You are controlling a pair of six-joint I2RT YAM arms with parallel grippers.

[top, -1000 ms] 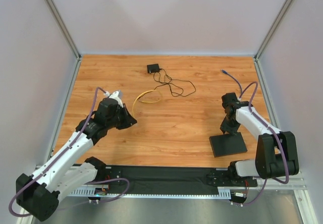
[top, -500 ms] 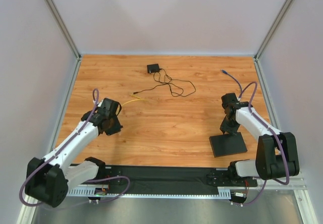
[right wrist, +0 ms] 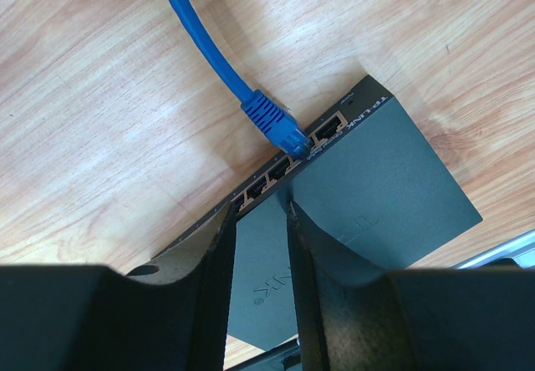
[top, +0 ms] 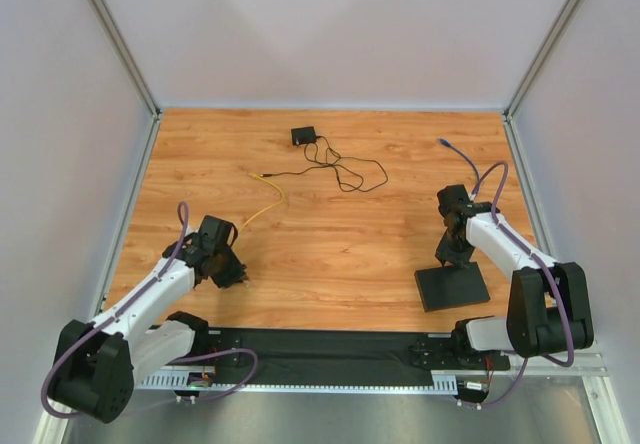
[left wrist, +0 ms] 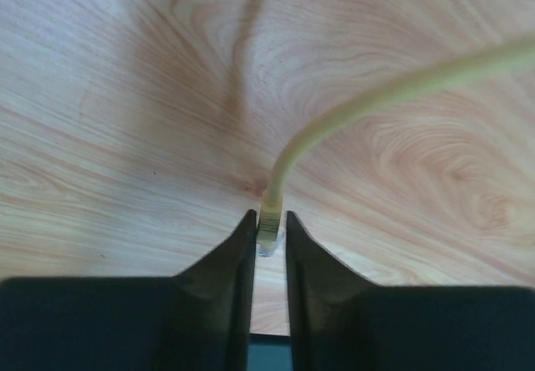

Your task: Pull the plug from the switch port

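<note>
The flat black switch (top: 452,287) lies at the near right. In the right wrist view it (right wrist: 376,179) shows a row of ports (right wrist: 276,170), with a blue plug (right wrist: 272,122) seated in one port. My right gripper (top: 455,256) stands on the switch's far edge, and its jaws (right wrist: 261,212) are a narrow gap apart with nothing between them. My left gripper (top: 228,269) is at the near left, opening to let go of a yellow plug (left wrist: 269,221), well away from the switch. The yellow cable (top: 262,202) trails from it toward the table's middle.
A small black square adapter (top: 303,135) with a thin looped black cord (top: 345,169) lies at the back middle. The blue cable's loose end (top: 444,143) lies at the back right. Grey walls enclose the wooden table (top: 340,254) on three sides.
My left gripper has drawn back toward the near left with the yellow plug, dragging the yellow cable along in a curve. The right arm and the switch have not moved.
</note>
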